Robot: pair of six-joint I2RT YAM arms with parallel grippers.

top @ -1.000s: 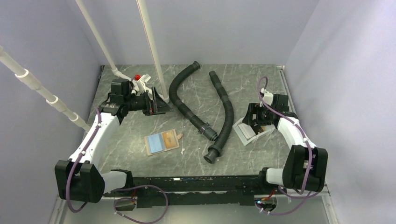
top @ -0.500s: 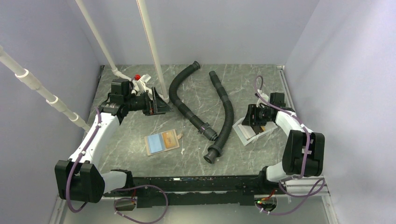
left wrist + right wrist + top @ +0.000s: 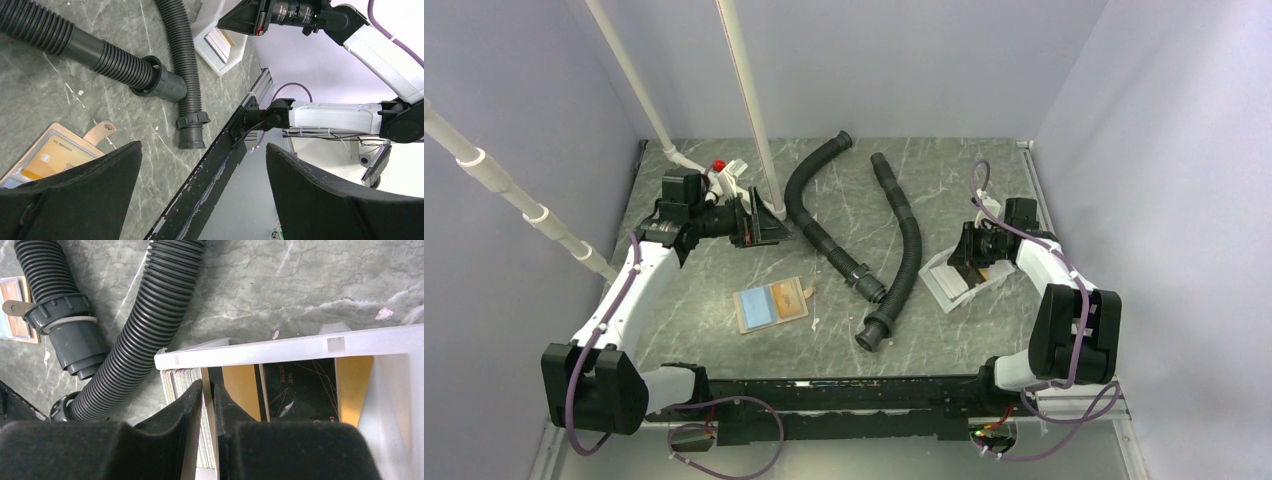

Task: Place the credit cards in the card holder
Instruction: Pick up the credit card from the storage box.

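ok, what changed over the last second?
The right arm shifted slightly and the right gripper stayed at the white tray. Its jaws closed to a narrow pinch on a pale credit card at the stack's edge. The right-hand hose had its near end slide slightly left. Unchanged: left gripper open and parked, card holder lying open.

Mostly dark tones, a few bright patches

The table (image 3: pixel 944 180) is dark grey-green with pale veins, and two ribbed black hoses (image 3: pixel 909 250) cross it. At 7 o'clock the tan card holder (image 3: pixel 771 304) shows blue and orange inside. At 3 o'clock the white tray (image 3: pixel 280 347) holds black and gold credit cards (image 3: pixel 300 390), the black one finely lined.
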